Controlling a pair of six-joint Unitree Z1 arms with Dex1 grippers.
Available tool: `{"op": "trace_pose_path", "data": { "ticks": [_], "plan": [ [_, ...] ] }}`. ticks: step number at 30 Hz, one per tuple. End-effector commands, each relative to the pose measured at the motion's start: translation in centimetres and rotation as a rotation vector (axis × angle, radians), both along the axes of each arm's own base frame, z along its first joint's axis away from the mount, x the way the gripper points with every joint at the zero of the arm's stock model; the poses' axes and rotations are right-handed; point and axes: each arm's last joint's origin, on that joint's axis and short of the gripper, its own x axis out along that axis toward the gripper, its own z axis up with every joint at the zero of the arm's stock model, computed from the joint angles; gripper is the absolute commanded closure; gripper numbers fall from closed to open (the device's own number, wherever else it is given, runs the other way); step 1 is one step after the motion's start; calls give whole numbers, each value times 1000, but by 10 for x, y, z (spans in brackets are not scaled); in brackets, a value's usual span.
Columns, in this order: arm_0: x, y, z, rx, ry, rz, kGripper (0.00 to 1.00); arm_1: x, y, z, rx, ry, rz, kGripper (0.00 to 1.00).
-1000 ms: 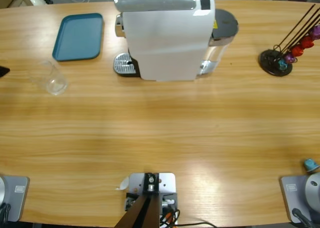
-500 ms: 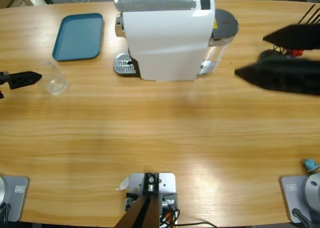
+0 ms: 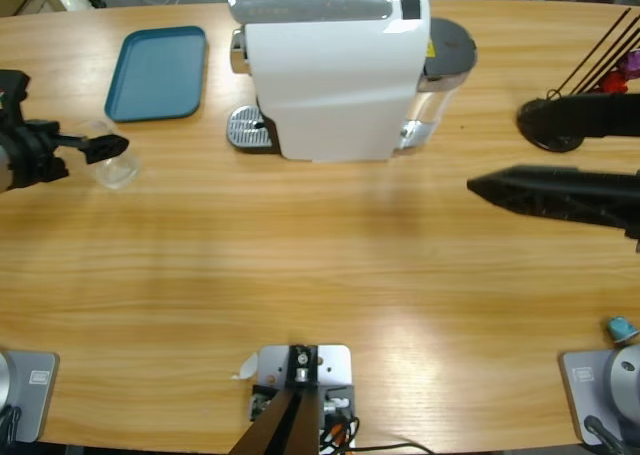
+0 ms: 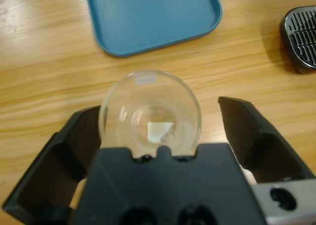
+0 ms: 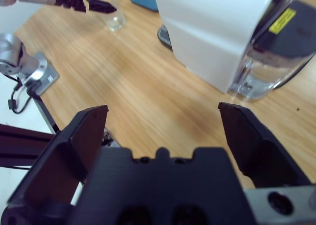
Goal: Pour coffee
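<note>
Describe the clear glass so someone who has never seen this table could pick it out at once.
Start at the big white coffee machine at the table's far edge, then go toward the blue tray beside it. Just in front of that tray stands the glass, between the open jaws of the left gripper. It is the table's only transparent cup.

We see a blue tray (image 3: 157, 73) left of the coffee machine (image 3: 335, 70), and a capsule rack (image 3: 552, 123) far right.
</note>
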Motion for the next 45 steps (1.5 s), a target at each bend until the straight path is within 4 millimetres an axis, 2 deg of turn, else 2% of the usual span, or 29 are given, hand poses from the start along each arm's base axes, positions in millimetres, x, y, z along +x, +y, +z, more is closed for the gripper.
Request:
{"op": "trace_pose_path", "data": {
  "ticks": [1, 2, 3, 6, 9, 12, 14, 18, 22, 25, 28, 33, 40, 45],
  "plan": [
    [5, 4, -24, 82, 37, 60, 569, -12, -21, -22, -2, 38, -32, 0],
    [5, 5, -24, 88, 35, 75, 841, -12, -21, -22, -1, 38, -35, 0],
    [5, 7, -24, 97, 30, 96, 961, -12, -21, -22, 0, 37, -37, 0],
    [4, 5, -26, 88, 46, 73, 983, -13, -22, -23, 3, 43, -40, 0],
    [-2, 3, -23, 52, 59, -42, 1000, -15, -26, -26, 10, 49, -49, 0],
    [-10, 1, -1, -31, -6, -332, 1000, -19, -30, -29, 19, 50, -56, 0],
    [-8, 5, 19, -55, -97, -489, 1000, -21, -32, -30, 36, 45, -64, 0],
    [22, 7, 37, -46, -176, -596, 1000, -22, -34, -30, 51, 32, -75, 0],
    [64, -10, 47, -15, -231, -698, 1000, -23, -37, -33, 50, 33, -83, 0],
    [94, -23, 38, -20, -220, -778, 1000, -22, -39, -34, 49, 39, -106, 0],
    [110, -37, 20, -23, -178, -855, 1000, -20, -40, -36, 48, 48, -120, 0],
    [116, -54, -5, 7, -114, -938, 1000, -16, -41, -37, 44, 56, -141, 0],
    [120, -71, -6, -7, -118, -974, 1000, -6, -36, -38, 46, 56, -161, 0],
    [122, -78, -7, -12, -117, -982, 1000, -8, -38, -39, 49, 54, -159, 0]
  ]
}}
